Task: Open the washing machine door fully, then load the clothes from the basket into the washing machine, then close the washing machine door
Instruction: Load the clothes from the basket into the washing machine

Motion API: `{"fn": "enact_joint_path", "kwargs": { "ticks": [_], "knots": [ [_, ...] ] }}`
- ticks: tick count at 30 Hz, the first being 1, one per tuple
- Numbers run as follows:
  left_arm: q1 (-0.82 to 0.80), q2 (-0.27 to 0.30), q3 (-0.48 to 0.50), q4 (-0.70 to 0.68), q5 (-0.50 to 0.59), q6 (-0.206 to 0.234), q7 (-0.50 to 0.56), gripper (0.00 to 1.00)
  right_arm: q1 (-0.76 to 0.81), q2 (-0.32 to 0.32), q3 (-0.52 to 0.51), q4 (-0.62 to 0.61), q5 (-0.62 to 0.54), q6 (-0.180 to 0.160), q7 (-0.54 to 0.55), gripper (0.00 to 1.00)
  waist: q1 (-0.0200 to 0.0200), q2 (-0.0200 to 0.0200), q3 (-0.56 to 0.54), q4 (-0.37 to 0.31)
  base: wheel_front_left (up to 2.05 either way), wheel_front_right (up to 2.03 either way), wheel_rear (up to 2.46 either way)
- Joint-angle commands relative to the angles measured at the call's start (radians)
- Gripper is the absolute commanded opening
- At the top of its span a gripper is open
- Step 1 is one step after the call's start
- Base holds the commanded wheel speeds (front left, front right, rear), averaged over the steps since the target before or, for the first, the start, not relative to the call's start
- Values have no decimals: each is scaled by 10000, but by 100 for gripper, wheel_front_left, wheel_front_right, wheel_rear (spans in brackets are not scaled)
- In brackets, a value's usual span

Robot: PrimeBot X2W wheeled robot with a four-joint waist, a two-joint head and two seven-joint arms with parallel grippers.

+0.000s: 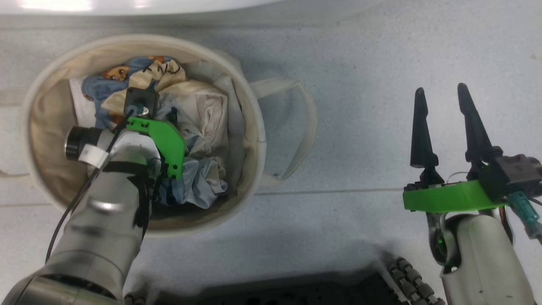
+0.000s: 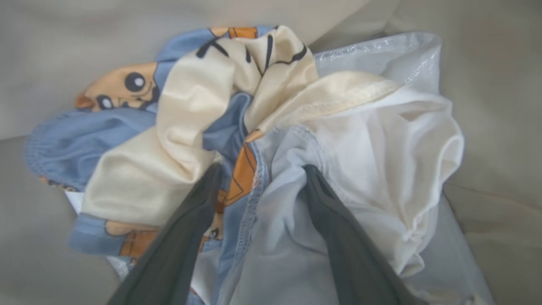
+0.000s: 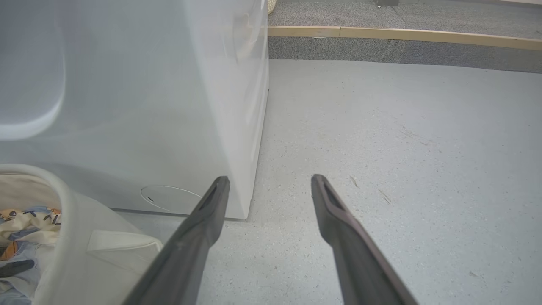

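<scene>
Blue, cream, pale-grey clothes crumpled inside round cream basket, just beside white washing machine.

We see bright, even light from overhead, with glare on the washing machine and a soft shadow on the floor below the basket. We find the left gripper blurred close up, and the wrist views bow slightly at their edges.

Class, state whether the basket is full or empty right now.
Not empty: the basket holds crumpled clothes, and the left gripper reaches into them.
</scene>
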Motion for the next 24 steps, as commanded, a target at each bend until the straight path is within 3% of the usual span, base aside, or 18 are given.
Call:
{"fn": "enact_joint_path", "kwargs": {
  "ticks": [1, 9, 10, 21, 24],
  "knots": [
    [70, 298, 215, -55, -108, 6, -36, 100, 262, -26, 138, -344, -11, 4, -124, 100, -2, 0, 215, -39, 0, 0, 0],
    [-61, 177, -131, -53, -58, -334, 409, 100, 255, -26, 46, -485, -117, 4, -124, 100, -2, 0, 549, 25, 0, 0, 0],
    [-104, 168, -160, -53, -49, -327, 251, 0, 247, -26, 45, -494, -127, 4, -124, 100, -2, 0, 559, 48, 0, 0, 0],
    [48, 154, 399, -63, -758, 103, -1800, 0, 54, -26, 70, -402, -185, 4, -124, 100, -2, 0, -72, 504, 0, 0, 0],
    [268, 215, 699, -312, -1050, 2, -2125, 0, -8, -26, 119, -311, -88, 4, -124, 100, -2, 0, -476, 661, 0, 0, 0]
  ]
}}
